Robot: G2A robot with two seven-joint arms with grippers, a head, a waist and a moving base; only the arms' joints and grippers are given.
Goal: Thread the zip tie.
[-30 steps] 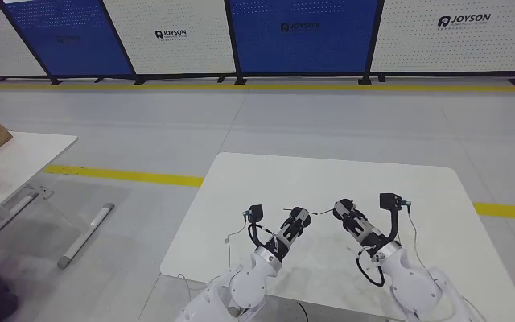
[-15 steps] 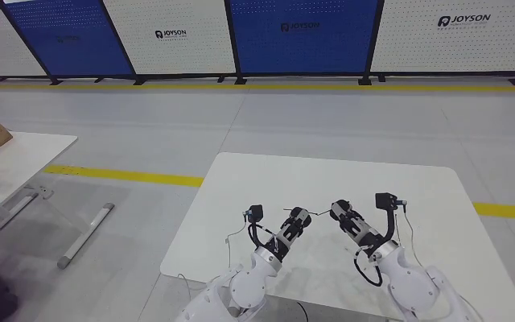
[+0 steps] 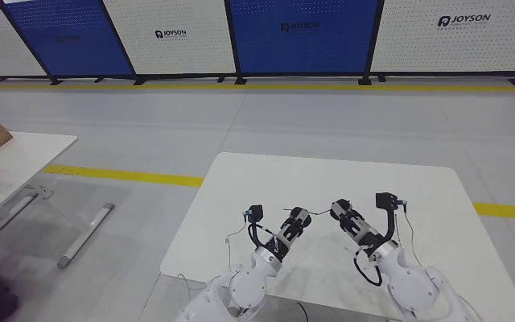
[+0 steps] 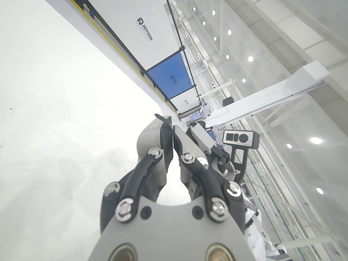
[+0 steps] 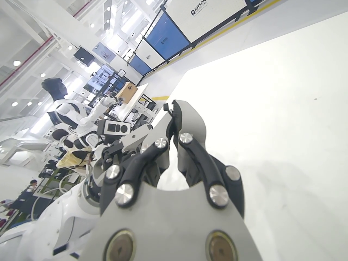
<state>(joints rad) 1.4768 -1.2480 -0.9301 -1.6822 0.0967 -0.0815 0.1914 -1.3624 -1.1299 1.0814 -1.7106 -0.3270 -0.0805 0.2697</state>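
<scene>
task thing: zip tie [image 3: 322,212], a thin dark strand held in the air over the bench [image 3: 322,173], strung between the two gripper tips, not lying on the surface
left gripper: left gripper [image 3: 301,215] closed, fingers pressed together on one end of the zip tie; in the left wrist view a short black sliver of it [image 4: 162,117] pokes out past the tips
right gripper: right gripper [image 3: 340,208] also closed, pinching the other end; in the right wrist view a small black stub with a nub [image 5: 167,109] sticks out at the tip
arm layout: both arms held well above the near half of the bench, tips pointed at each other, near but apart, the tie bridging the gap
which end: cannot tell for sure which side has the head and which the tail; the nub on the right side may be the head, a guess
done so far: tie is off the bench, both ends gripped, ends brought to face each other
left to do: tail has to go through the head and be pulled along; no closed loop seen in any view; whether the tip has entered the slot is too small to tell
progress call: roughly early to middle, lined up but not visibly threaded
next move needs: fine alignment of tail tip to slot, then a push with the other side held steady
risk: the thin strap likely flexes, so the tip may miss the slot or slip in the pinch
</scene>
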